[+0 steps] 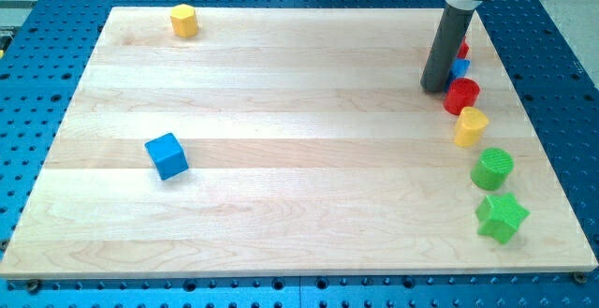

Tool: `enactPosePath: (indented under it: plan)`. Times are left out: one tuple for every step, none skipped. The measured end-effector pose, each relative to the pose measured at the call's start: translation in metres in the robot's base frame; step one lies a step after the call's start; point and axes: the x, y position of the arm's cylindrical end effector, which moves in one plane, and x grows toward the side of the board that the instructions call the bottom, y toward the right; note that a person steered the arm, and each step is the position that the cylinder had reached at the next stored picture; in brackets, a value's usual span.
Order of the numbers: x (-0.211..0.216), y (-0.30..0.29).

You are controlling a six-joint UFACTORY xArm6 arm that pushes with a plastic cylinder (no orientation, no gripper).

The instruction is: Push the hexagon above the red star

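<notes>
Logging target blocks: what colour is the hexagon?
Yellow: the hexagon sits near the board's top-left corner in the camera view.

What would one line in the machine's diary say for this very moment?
my tip: view's right, beside red cylinder | yellow hexagon: top left, untouched | red star: mostly hidden behind rod | push: not begun

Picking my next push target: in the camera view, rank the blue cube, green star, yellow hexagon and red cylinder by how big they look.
1. blue cube and green star: look alike; both sit nearer the view's bottom.
2. red cylinder.
3. yellow hexagon: smallest-looking, though far at the view's top.
</notes>
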Motion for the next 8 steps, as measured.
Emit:
enactPosePath:
  plan:
    - [-0.008, 0.005]
    - [-0.013, 0.005]
    - [-0.013, -0.077]
    - [-0.027, -0.19]
    - [-0.04, -0.323]
    - [-0.089, -0.365]
    - [-0.113, -0.392]
    - [-0.135, -0.412]
